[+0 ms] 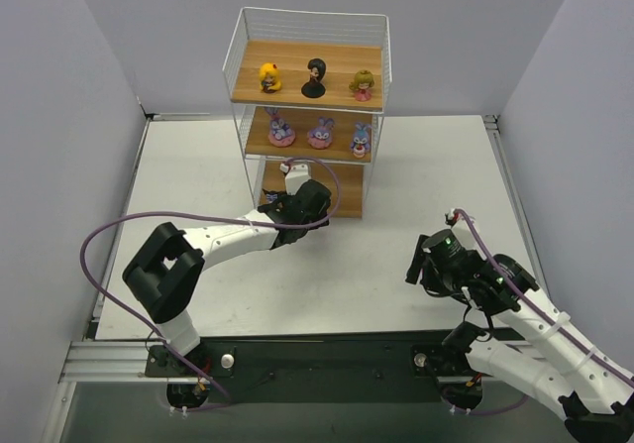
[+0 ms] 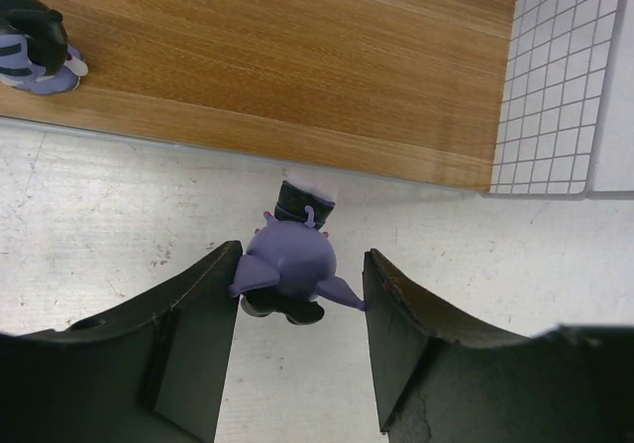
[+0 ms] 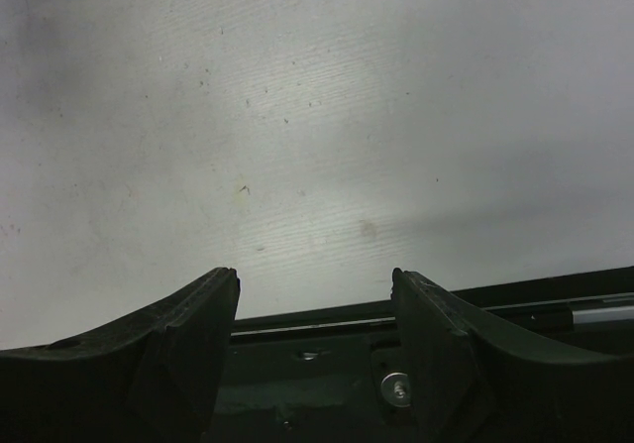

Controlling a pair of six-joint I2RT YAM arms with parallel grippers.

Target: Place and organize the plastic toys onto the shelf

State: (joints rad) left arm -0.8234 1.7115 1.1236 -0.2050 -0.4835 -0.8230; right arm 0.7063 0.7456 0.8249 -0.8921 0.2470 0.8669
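Note:
The white wire shelf (image 1: pixel 342 61) carries yellow (image 1: pixel 268 76), black (image 1: pixel 315 77) and olive-pink (image 1: pixel 363 85) dolls on its top board. Three purple-pink bunnies (image 1: pixel 320 133) stand on the middle board. My left gripper (image 1: pixel 297 203) is just in front of the bottom board (image 2: pixel 297 56). It is shut on a dark blue-purple figurine (image 2: pixel 292 255), whose ears touch both fingers over the white table. Another dark figurine (image 2: pixel 35 47) stands at the left of that board. Near the front edge my right gripper (image 3: pixel 314 276) hangs open with nothing in it.
The shelf's white mesh side wall (image 2: pixel 555 76) closes the bottom board on the right. Grey walls enclose the table on the left, back and right. A black base rail (image 3: pixel 327 364) runs under the right gripper. The left arm's purple cable (image 1: pixel 99 240) loops out to the left.

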